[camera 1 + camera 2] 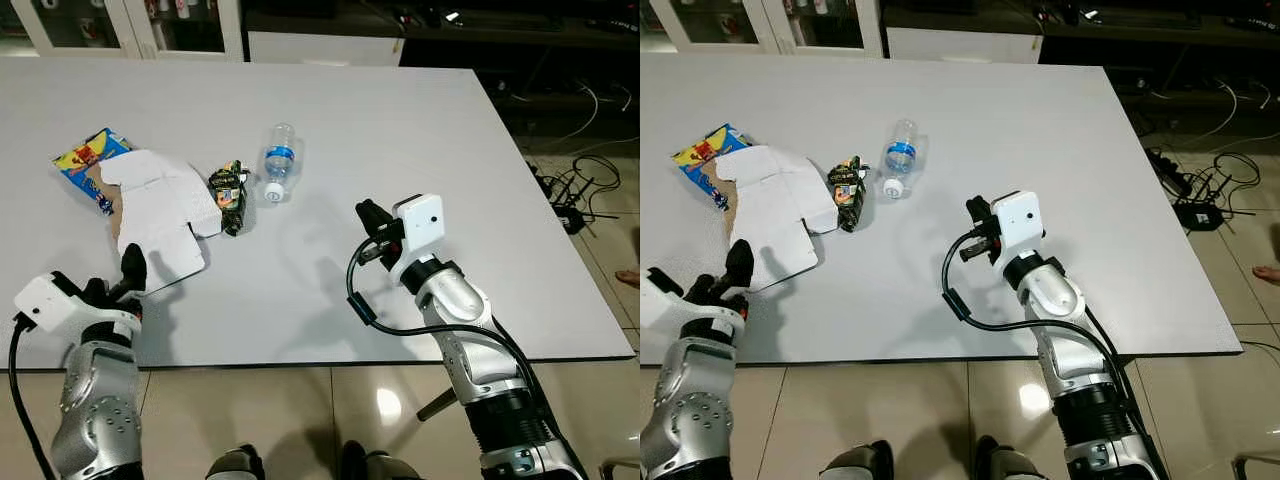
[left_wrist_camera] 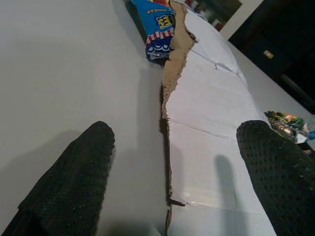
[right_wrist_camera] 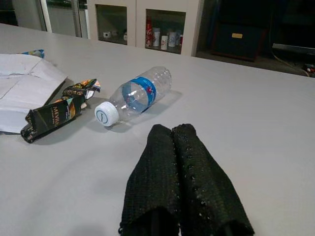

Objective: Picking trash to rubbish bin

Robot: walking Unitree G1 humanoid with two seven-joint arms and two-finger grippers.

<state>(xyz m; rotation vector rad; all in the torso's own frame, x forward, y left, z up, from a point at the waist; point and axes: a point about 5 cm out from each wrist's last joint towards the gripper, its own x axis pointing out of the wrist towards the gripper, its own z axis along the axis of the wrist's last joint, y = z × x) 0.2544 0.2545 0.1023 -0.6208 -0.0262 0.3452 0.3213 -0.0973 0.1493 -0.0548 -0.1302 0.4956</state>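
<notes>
Hovering at torn white cardboard (image 1: 160, 215), left gripper (image 2: 172, 172) spread wide; right gripper (image 3: 179, 142) pressed closed, empty, near plastic bottle (image 1: 279, 161) and dark wrapper (image 1: 230, 195) on table (image 1: 420, 150).

A clear plastic bottle (image 1: 279, 163) with a blue label and white cap lies on its side on the white bench (image 1: 420, 140), cap toward the near edge. Just beside it lies a crumpled dark snack wrapper (image 1: 230, 196), touching or nearly touching a flattened white cardboard carton (image 1: 160, 215) with a torn brown edge. A blue, brightly printed packet (image 1: 88, 160) lies partly under the carton's far corner.
</notes>
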